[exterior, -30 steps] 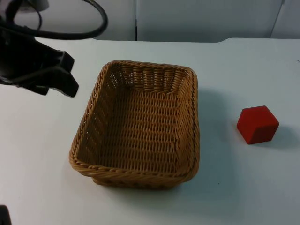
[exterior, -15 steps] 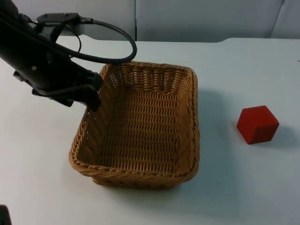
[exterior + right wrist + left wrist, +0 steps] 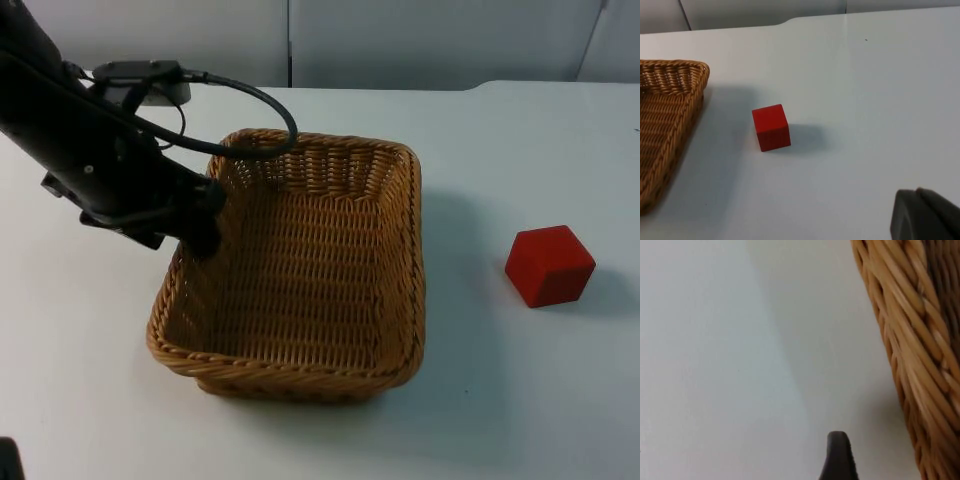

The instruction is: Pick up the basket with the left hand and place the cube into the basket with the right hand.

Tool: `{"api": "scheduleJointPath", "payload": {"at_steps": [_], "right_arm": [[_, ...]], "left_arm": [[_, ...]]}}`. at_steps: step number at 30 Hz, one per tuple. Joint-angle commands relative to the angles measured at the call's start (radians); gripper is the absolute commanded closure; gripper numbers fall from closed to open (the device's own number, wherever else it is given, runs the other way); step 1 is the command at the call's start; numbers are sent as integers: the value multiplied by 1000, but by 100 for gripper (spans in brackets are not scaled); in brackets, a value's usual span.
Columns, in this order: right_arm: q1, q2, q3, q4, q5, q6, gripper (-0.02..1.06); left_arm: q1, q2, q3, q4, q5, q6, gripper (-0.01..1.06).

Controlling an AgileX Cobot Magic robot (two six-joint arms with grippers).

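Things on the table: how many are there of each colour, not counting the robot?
Brown: 1, the wicker basket, empty, with the left gripper at its left rim.
Red: 1, the cube, standing on the white table to the right of the basket, apart from it.
Total: 2 things.

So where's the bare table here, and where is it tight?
Free: the white table between the basket and the red cube, and the near strip in front of both. Tight: the basket's left rim, where the left claw sits. The right claw waits off beyond the cube.
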Motion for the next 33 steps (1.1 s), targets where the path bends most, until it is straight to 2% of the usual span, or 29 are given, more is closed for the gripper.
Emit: {"api": "scheduleJointPath", "payload": {"at_steps": [1, 2, 3, 4, 6, 7, 10, 12, 13, 15, 17, 23, 27, 32, 33], "right_arm": [[0, -3, 5, 2, -9, -1, 105], [0, -3, 5, 2, -9, -1, 105], [0, -3, 5, 2, -9, -1, 105], [0, -3, 5, 2, -9, -1, 105], [0, -3, 5, 2, -9, -1, 105], [0, -3, 5, 2, -9, -1, 105], [0, -3, 5, 2, -9, -1, 105], [0, -3, 5, 2, -9, -1, 105], [0, -3, 5, 2, -9, -1, 105], [0, -3, 5, 2, -9, -1, 105], [0, -3, 5, 2, -9, -1, 105], [0, -3, 5, 2, -9, -1, 105], [0, -3, 5, 2, -9, -1, 105], [0, -3, 5, 2, -9, -1, 105], [0, -3, 5, 2, -9, -1, 105]], "left_arm": [[-4, 9, -2, -19, -11, -4, 51], [-4, 17, -2, -31, -8, -4, 59], [-4, 17, -2, -31, -8, -4, 59], [-4, 24, -2, -42, -2, 0, 69], [-8, 38, -2, -44, 8, 4, 99], [-8, 40, -2, -50, 10, 8, 105], [-8, 42, -10, -83, 23, 8, 105], [2, 42, -46, -107, 104, 23, 105], [2, 42, -46, -107, 104, 23, 105], [17, 42, -125, -116, 232, 19, 105], [31, 32, -185, -133, 285, -13, 105], [55, 2, -259, -137, 293, -94, 105], [102, -12, -281, -169, 299, -139, 105], [156, -12, -281, -257, 336, -136, 105], [171, -12, -281, -312, 358, -132, 105]]}}
